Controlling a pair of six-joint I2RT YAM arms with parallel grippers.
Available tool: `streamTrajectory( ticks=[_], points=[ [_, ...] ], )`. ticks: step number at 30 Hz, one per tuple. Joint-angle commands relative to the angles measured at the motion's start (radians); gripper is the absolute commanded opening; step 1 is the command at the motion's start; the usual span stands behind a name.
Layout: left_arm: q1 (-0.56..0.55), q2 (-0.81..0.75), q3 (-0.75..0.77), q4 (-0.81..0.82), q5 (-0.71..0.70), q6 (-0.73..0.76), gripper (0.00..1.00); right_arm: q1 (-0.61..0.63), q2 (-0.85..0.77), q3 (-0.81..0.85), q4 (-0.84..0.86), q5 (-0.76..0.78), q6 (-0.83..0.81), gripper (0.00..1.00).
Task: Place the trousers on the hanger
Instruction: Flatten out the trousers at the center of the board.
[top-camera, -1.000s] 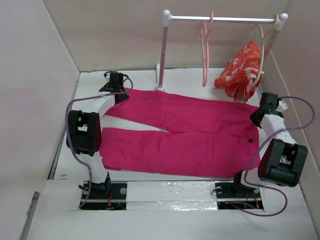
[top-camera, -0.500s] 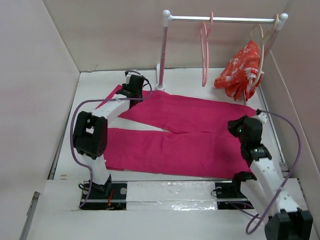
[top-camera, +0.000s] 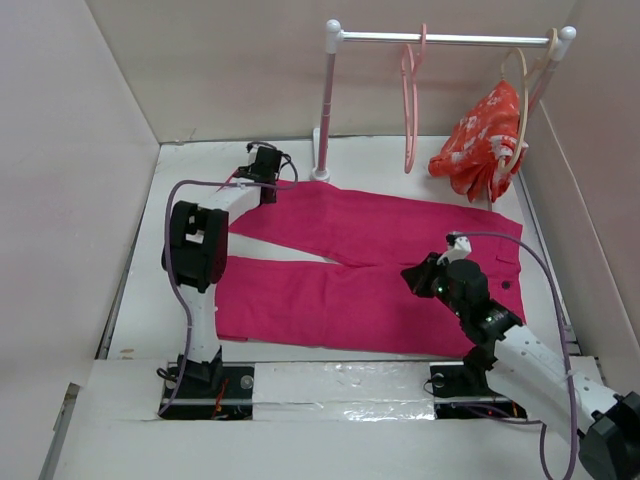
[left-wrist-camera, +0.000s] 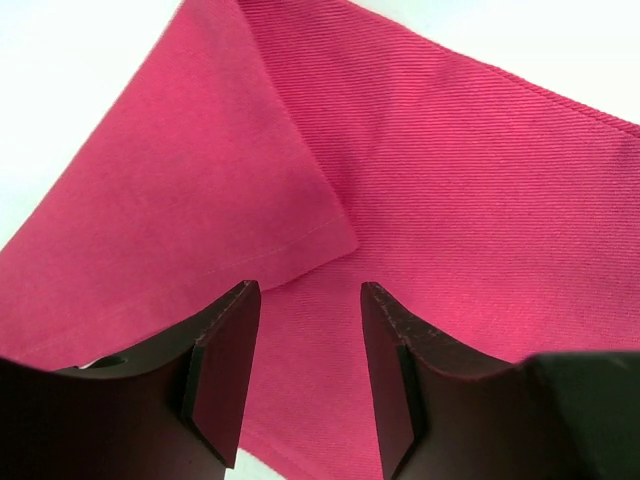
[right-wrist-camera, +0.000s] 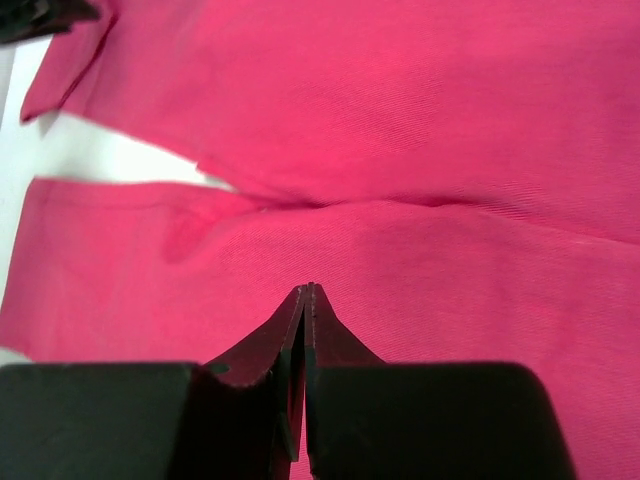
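Observation:
The magenta-pink trousers (top-camera: 370, 265) lie flat on the white table, waist to the right, two legs running left. The far leg's cuff end is folded over on itself (left-wrist-camera: 200, 190). My left gripper (top-camera: 268, 190) is open just over that far leg near the cuff (left-wrist-camera: 305, 370), cloth between its fingers but not clamped. My right gripper (top-camera: 412, 277) is shut and empty, hovering above the crotch area (right-wrist-camera: 305, 295). The salmon-pink hanger (top-camera: 409, 100) hangs empty on the rail (top-camera: 450, 38) at the back.
A beige hanger with a red-orange floral garment (top-camera: 480, 140) hangs at the rail's right end. The rail's white post (top-camera: 325, 110) stands just behind the far leg. Cardboard walls (top-camera: 90, 180) close in the left, back and right sides.
My right arm swung from the waist at the right edge inward to over the crotch. My left gripper moved down a little near the far leg's cuff.

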Motion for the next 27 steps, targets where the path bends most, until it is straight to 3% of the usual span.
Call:
streamTrajectory(
  ticks=[1, 9, 16, 22, 26, 27],
  points=[
    [-0.005, 0.025, 0.088, -0.024, -0.018, 0.021, 0.41, 0.072, 0.042, 0.002, 0.123, 0.047, -0.032, 0.07],
    [-0.005, 0.096, 0.136, -0.055, -0.046, -0.003, 0.37, 0.170, 0.088, 0.023, 0.131, 0.128, -0.039, 0.09],
    [-0.005, 0.139, 0.175, -0.066, -0.078, -0.012, 0.38, 0.170, 0.081, 0.017, 0.135, 0.128, -0.037, 0.10],
    [0.004, 0.150, 0.186, -0.072, -0.116, -0.014, 0.21, 0.180, 0.064, 0.014, 0.126, 0.139, -0.033, 0.10],
    [0.027, 0.115, 0.160, -0.046, -0.152, -0.003, 0.00, 0.180, 0.049, 0.008, 0.128, 0.145, -0.031, 0.10],
    [0.027, 0.107, 0.157, -0.043, -0.156, -0.005, 0.00, 0.180, 0.050, 0.008, 0.128, 0.145, -0.031, 0.10]
  ],
)
